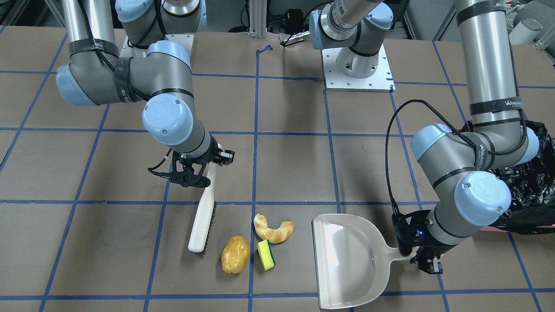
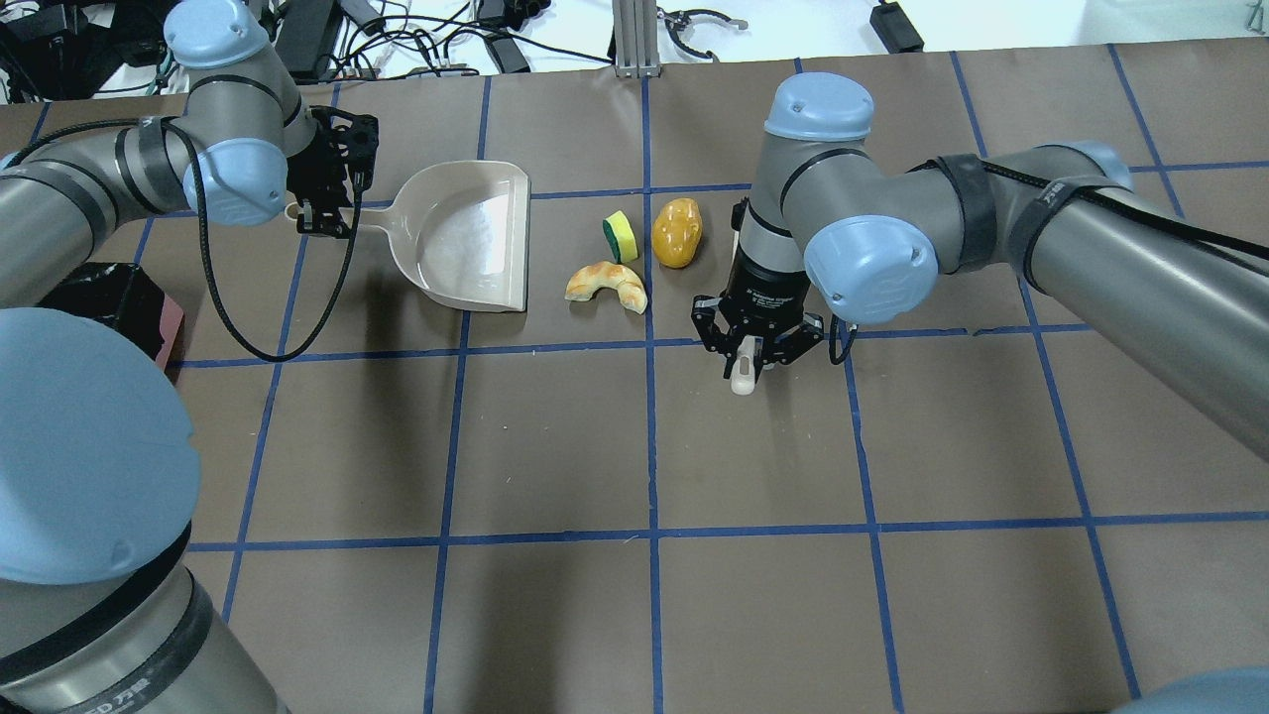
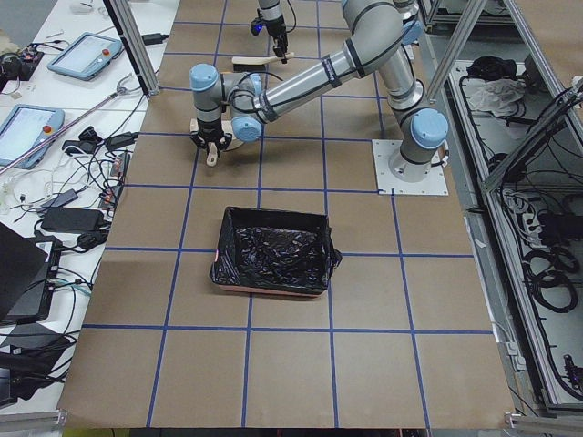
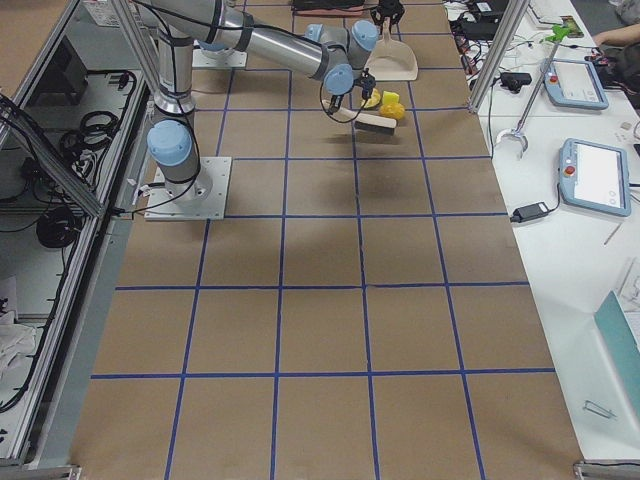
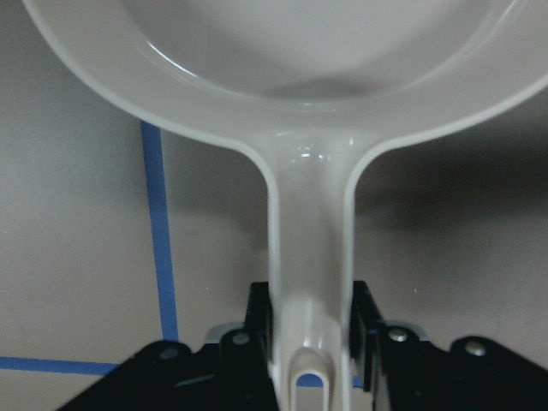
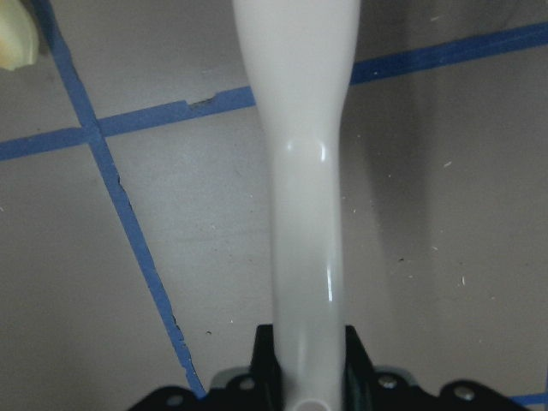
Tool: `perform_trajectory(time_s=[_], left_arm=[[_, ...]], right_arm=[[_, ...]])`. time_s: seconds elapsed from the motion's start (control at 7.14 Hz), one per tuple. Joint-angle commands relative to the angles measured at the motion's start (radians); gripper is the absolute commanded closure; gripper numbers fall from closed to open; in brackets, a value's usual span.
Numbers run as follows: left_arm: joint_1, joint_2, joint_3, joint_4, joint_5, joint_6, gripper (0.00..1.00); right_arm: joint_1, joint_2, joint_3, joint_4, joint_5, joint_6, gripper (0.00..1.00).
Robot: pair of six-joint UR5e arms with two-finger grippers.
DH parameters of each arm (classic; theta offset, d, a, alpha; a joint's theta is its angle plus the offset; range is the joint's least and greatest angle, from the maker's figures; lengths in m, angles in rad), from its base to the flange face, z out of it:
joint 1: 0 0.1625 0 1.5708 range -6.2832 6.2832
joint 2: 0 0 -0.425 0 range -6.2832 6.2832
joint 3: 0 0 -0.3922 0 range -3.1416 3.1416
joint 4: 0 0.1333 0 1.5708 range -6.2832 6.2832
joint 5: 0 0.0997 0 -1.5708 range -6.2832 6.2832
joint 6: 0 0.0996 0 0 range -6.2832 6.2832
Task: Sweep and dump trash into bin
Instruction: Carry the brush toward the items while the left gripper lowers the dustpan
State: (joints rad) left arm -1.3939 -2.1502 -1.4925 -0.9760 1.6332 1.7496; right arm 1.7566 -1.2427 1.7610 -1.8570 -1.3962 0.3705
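Observation:
The trash lies together on the table: a potato (image 1: 235, 254) (image 2: 677, 232), a croissant (image 1: 273, 229) (image 2: 606, 283) and a yellow-green sponge (image 1: 266, 255) (image 2: 621, 235). My left gripper (image 1: 418, 255) (image 2: 322, 213) (image 5: 310, 325) is shut on the handle of the beige dustpan (image 1: 347, 260) (image 2: 466, 238), whose mouth faces the trash. My right gripper (image 1: 204, 169) (image 2: 755, 347) (image 6: 308, 351) is shut on the handle of the beige brush (image 1: 204, 212). The brush bristles hover above the table beside the potato, on the side away from the dustpan. The bin (image 3: 271, 250) (image 1: 531, 186) stands behind my left arm.
The arm base plates (image 1: 359, 73) sit at the robot's side of the table. Cables and gear (image 2: 476, 30) lie past the table's far edge. Side benches hold tablets (image 4: 600, 175). My left arm's elbow (image 1: 477, 173) is beside the bin.

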Motion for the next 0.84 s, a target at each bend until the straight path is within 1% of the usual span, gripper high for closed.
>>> perform_trajectory(time_s=[0.0,0.14,0.56,0.7], left_arm=[[-0.019,0.009,-0.003,-0.003,0.004,0.014,0.85],[-0.017,0.025,-0.011,-0.004,0.007,0.046,0.88],[-0.008,0.023,-0.025,-0.004,0.008,0.067,0.88],[-0.010,0.023,-0.040,-0.004,0.010,0.067,0.88]], right_arm=[[0.007,0.015,-0.006,-0.013,0.000,0.013,1.00],[0.009,0.037,-0.008,-0.063,0.000,0.021,1.00],[0.039,0.040,-0.009,-0.071,0.002,0.079,1.00],[0.046,0.042,-0.011,-0.071,0.017,0.090,1.00]])
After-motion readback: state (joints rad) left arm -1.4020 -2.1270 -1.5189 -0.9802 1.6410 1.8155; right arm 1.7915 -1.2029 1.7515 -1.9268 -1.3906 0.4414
